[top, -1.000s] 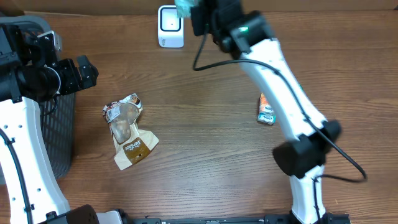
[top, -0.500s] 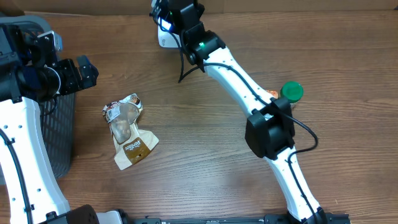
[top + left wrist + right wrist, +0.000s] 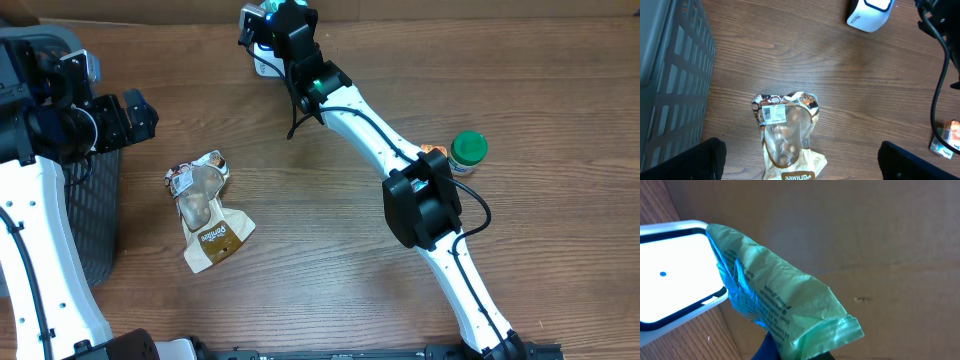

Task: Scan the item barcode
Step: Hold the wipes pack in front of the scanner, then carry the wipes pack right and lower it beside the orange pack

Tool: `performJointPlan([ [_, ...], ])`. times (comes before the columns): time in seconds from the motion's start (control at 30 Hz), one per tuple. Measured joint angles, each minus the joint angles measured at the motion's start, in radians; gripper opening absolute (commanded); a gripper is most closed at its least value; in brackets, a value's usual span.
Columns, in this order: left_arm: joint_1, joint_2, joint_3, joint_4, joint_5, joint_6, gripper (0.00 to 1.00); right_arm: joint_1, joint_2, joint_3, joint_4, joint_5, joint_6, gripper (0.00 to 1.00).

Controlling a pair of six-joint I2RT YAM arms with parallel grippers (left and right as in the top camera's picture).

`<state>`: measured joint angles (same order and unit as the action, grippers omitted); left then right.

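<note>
while your right gripper (image 3: 275, 20) pinches green bag (image 3: 775, 305) tight by scanner (image 3: 670, 280), top centre, left gripper (image 3: 802, 162) stands wide open, empty.

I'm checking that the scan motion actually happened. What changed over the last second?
The right gripper, shut on the green bag, swung left from beside the scanner to over it, bringing the bag before its lit window. This uncovered the green-lidded jar. The left gripper, open, and the brown pouch stayed put.
</note>
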<state>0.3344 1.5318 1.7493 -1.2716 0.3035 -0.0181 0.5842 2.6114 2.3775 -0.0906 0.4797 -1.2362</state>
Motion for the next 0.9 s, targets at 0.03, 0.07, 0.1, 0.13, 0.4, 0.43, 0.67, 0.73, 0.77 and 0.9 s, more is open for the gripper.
performJointPlan([
  [0.03,0.000,0.000,0.000,0.000,0.000,0.000,0.99,0.000,0.000,0.000,-0.002,0.000,-0.006,0.04],
  [0.07,0.000,0.000,0.000,0.000,0.000,0.000,0.99,0.000,0.000,0.000,-0.002,0.000,-0.013,0.04],
  [0.1,0.000,0.000,0.000,0.000,0.000,0.000,0.99,0.000,0.000,0.000,0.000,0.001,-0.017,0.04],
  [0.13,0.000,0.000,0.000,0.000,0.000,0.000,1.00,0.000,0.000,0.000,0.001,0.003,-0.021,0.04],
  [0.4,0.000,0.000,0.000,0.000,0.000,0.000,1.00,0.009,0.000,0.000,0.000,0.019,-0.026,0.04],
  [0.43,0.000,0.000,0.000,0.000,0.000,0.000,1.00,0.011,0.000,0.000,-0.002,0.020,-0.022,0.04],
  [0.67,0.000,0.000,0.000,0.000,0.000,0.000,1.00,0.019,-0.049,-0.001,-0.109,0.027,0.172,0.04],
  [0.73,0.000,0.000,0.000,0.000,0.000,0.000,1.00,0.019,-0.102,-0.003,-0.205,0.028,0.251,0.04],
  [0.77,0.000,0.000,0.000,0.000,0.000,0.000,1.00,0.018,-0.131,-0.004,-0.255,0.030,0.293,0.04],
  [0.9,0.000,0.000,0.000,0.000,0.000,0.000,1.00,0.018,-0.298,-0.005,-0.490,0.033,0.541,0.04],
])
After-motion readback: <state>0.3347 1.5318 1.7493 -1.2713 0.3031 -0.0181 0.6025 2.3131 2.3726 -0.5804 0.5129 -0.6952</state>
